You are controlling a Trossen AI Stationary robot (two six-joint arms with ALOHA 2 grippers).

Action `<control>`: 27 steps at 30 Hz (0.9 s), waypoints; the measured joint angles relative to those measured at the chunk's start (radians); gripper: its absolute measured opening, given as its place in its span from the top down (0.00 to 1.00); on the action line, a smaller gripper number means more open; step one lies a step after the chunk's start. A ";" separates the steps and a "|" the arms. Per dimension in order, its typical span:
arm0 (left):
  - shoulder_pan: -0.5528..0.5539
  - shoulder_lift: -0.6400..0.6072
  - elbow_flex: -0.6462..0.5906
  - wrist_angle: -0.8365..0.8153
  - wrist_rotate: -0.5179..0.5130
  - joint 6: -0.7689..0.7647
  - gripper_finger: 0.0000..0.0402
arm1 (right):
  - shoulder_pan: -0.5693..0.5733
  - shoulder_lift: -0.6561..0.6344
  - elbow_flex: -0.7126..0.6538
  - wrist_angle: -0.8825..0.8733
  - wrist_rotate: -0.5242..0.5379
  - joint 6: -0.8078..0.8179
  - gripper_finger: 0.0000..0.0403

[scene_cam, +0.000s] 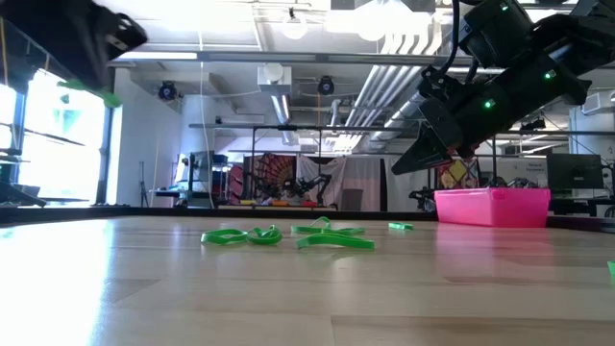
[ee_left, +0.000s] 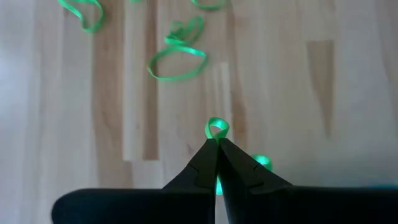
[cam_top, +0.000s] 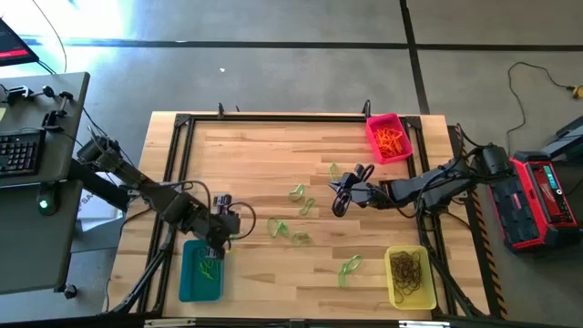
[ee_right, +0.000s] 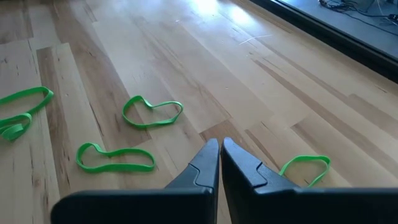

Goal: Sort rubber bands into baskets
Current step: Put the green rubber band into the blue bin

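Carrying one thin bright green rubber loop [ee_left: 216, 129] pinched between its closed fingers, our left gripper [cam_top: 221, 239] hangs by the far right corner of the low-walled teal plastic basket [cam_top: 188, 284], which already has green loops lying in it. We judge the step in hand to be the delivery of that loop: what the next move calls for is to bring the fingertips squarely over the tray's floor and part them so the band drops inside, not onto the rim. Our right gripper [cam_top: 342, 197] is raised over the middle of the pale wooden table [cam_top: 255, 155], its fingers pressed together on nothing that we can see, with several loose green rubber bands [ee_right: 152, 111] scattered on the boards near it. The pink-red plastic basket [cam_top: 386, 126] holds orange bands at the far right corner, and the yellow plastic basket [cam_top: 392, 290] holds dark ones at the near right.
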 joint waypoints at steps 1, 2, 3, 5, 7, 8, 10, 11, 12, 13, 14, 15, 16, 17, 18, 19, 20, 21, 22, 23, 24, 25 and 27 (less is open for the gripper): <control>-0.014 0.000 0.000 -0.007 0.002 -0.017 1.00 | 0.000 0.000 0.000 0.000 0.000 -0.001 0.98; -0.028 0.000 0.000 -0.016 0.008 -0.033 1.00 | 0.000 0.000 0.000 0.000 0.000 -0.001 0.98; -0.040 0.000 0.000 -0.028 0.019 -0.051 1.00 | 0.000 0.000 0.000 0.000 0.000 -0.002 0.98; -0.062 0.000 0.000 -0.050 0.042 -0.095 1.00 | 0.000 0.000 0.000 0.000 0.000 -0.010 0.98; -0.082 0.000 0.000 -0.063 0.061 -0.143 1.00 | 0.000 0.000 0.000 0.000 0.000 -0.017 0.98; -0.094 0.000 0.000 -0.065 0.064 -0.163 1.00 | 0.000 0.000 0.000 0.000 0.000 -0.018 0.98; -0.117 0.000 0.000 -0.066 0.064 -0.194 1.00 | 0.000 0.000 0.000 0.000 0.000 -0.019 0.98; -0.128 0.000 0.000 -0.066 0.064 -0.208 1.00 | 0.000 0.000 0.000 0.000 0.000 -0.019 0.98; -0.139 0.000 -0.002 -0.064 0.062 -0.217 1.00 | 0.000 0.000 0.000 0.000 0.000 -0.019 0.98; -0.148 0.000 -0.008 -0.060 0.061 -0.226 1.00 | 0.000 0.000 0.000 0.000 0.000 -0.019 0.98; -0.156 0.000 -0.018 -0.055 0.060 -0.230 1.00 | 0.000 0.000 0.000 0.000 0.000 -0.019 0.98; -0.163 0.000 -0.032 -0.046 0.059 -0.231 1.00 | 0.000 0.000 0.000 0.000 0.000 -0.019 0.98; -0.169 0.000 -0.048 -0.033 0.059 -0.232 1.00 | 0.000 0.000 0.000 0.000 0.000 -0.019 0.98; -0.172 0.000 -0.065 -0.019 0.059 -0.235 1.00 | 0.000 0.000 0.000 0.000 0.000 -0.019 0.98; -0.174 0.000 -0.083 -0.005 0.058 -0.241 1.00 | 0.000 0.000 0.000 0.000 0.000 -0.019 0.98; -0.173 0.000 -0.103 0.010 0.060 -0.249 1.00 | 0.000 0.000 0.000 0.000 0.000 -0.019 0.98; -0.172 0.000 -0.120 0.020 0.063 -0.257 1.00 | 0.000 0.000 0.000 0.000 0.000 -0.019 0.98; -0.172 0.001 -0.133 0.021 0.067 -0.264 1.00 | 0.000 0.000 0.000 0.000 0.000 -0.019 0.98; -0.172 0.001 -0.144 0.022 0.071 -0.273 1.00 | 0.000 0.000 0.000 0.000 0.000 -0.019 0.98; -0.172 0.001 -0.153 0.028 0.079 -0.282 1.00 | 0.000 0.000 0.000 0.000 0.000 -0.019 0.98; -0.172 0.001 -0.162 0.036 0.086 -0.289 1.00 | 0.000 0.000 0.000 0.001 0.000 -0.019 0.98; -0.172 0.001 -0.165 0.036 0.090 -0.292 1.00 | 0.000 0.000 0.000 0.001 0.000 -0.018 0.98; -0.172 0.001 -0.167 0.044 0.094 -0.300 1.00 | 0.000 0.000 0.000 0.001 0.000 -0.010 0.98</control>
